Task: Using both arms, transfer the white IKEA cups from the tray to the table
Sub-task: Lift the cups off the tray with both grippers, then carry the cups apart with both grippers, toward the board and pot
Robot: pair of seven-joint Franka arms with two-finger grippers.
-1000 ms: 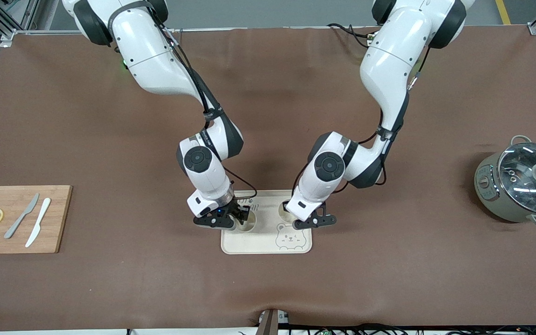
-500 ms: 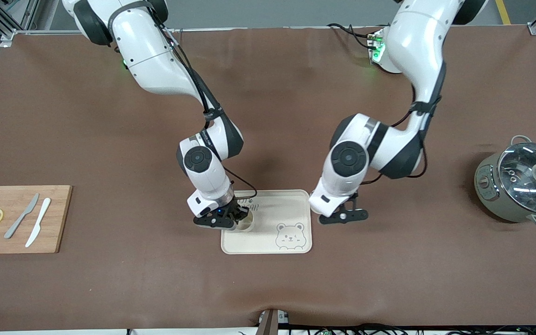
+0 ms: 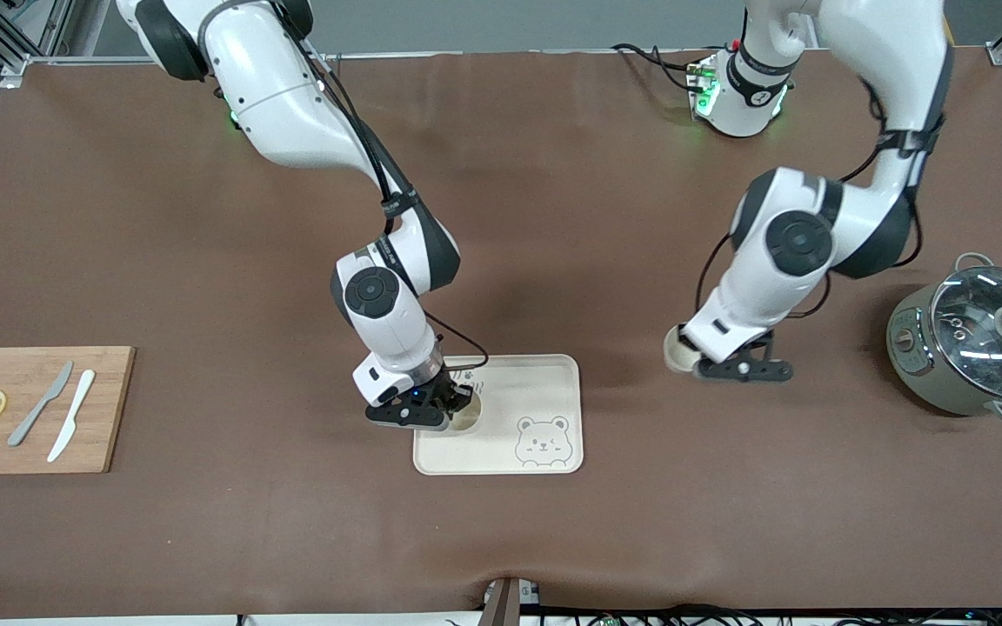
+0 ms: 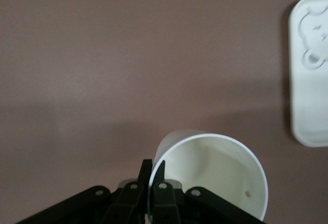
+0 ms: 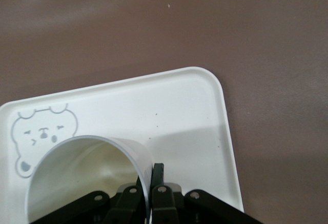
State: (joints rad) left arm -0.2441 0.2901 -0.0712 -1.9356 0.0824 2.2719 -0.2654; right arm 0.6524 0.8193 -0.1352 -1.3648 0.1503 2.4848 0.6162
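My right gripper (image 3: 449, 404) is shut on the rim of one white IKEA cup (image 3: 467, 416), which is upright at the corner of the cream bear-printed tray (image 3: 544, 382) toward the right arm's end. The right wrist view shows that gripper (image 5: 150, 175) pinching the cup's wall (image 5: 87, 172) over the tray (image 5: 179, 111); I cannot tell whether the cup touches it. My left gripper (image 3: 694, 361) is shut on the second cup (image 3: 678, 355), held over bare brown table between the tray and the pot. The left wrist view shows it (image 4: 154, 170) pinching that cup's rim (image 4: 215, 172).
A steel pot with a glass lid (image 3: 979, 343) stands at the left arm's end of the table. A wooden cutting board (image 3: 110, 409) with two knives and lemon slices lies at the right arm's end. The tray's edge shows in the left wrist view (image 4: 310, 80).
My left arm has carried its cup off the tray and toward the pot. My right gripper, still on its cup, has barely shifted.
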